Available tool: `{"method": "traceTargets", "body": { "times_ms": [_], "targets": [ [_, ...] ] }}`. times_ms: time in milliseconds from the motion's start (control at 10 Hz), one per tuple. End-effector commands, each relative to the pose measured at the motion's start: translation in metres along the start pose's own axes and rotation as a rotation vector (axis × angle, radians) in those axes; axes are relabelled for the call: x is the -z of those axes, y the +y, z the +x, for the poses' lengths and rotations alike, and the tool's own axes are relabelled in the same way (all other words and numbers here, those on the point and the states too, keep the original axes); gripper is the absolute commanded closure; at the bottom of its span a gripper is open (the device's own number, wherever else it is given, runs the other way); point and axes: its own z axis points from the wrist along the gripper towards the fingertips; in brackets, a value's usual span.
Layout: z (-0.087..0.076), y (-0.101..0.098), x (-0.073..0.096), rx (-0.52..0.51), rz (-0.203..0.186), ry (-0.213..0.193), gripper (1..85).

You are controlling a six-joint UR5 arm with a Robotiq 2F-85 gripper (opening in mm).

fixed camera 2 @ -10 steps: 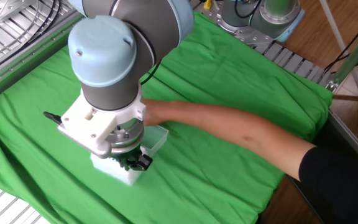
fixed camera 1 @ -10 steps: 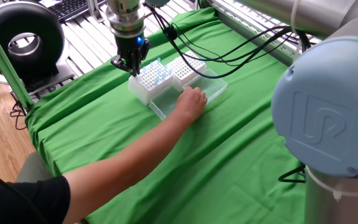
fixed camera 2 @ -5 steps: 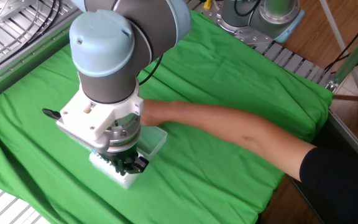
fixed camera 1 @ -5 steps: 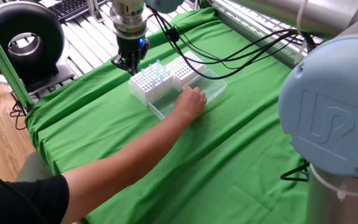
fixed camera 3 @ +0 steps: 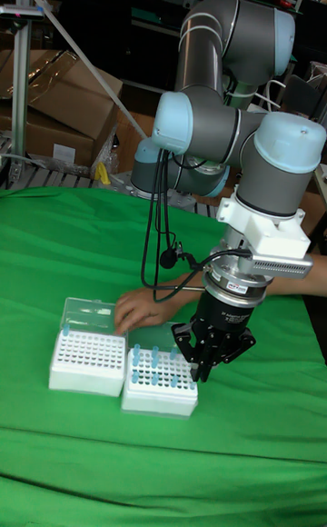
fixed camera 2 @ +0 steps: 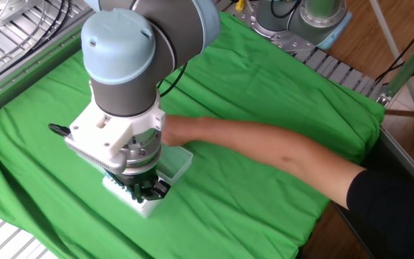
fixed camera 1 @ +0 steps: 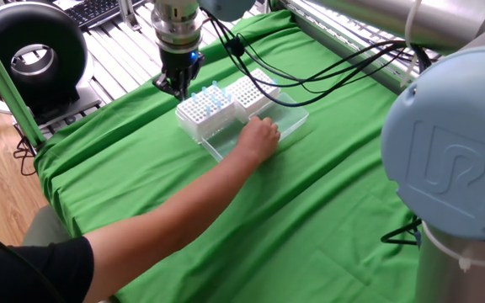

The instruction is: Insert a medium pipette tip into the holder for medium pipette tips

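Two white racks [fixed camera 3: 87,362] [fixed camera 3: 160,382], one robot hand [fixed camera 3: 207,359], one human arm [fixed camera 1: 175,219].

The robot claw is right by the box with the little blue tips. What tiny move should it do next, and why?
Probably ease straight down. The gripper hovers at the corner of the rack with blue tips, while a person's hand steadies the open lid. Whether it holds a tip cannot be seen.

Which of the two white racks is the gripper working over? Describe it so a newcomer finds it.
On the green cloth, two white racks sit side by side. It is the rack under the gripper; it holds more blue-topped tips than its neighbour.
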Motion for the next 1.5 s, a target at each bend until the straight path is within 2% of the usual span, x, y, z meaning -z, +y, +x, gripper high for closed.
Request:
{"method": "traceTargets", "body": {
  "times_ms": [0,500,900,1100,1400],
  "targets": [
    [0.001,0.001,0.008,-0.002,-0.004,0.008,84.7],
    [0.010,0.002,0.033,0.008,-0.017,0.048,84.7],
    [0.026,-0.010,0.057,0.043,0.005,0.093,84.7],
    [0.039,-0.037,0.073,0.098,0.050,0.126,84.7],
    [0.060,-0.074,0.083,0.168,0.054,0.110,84.7]
  ]
}}
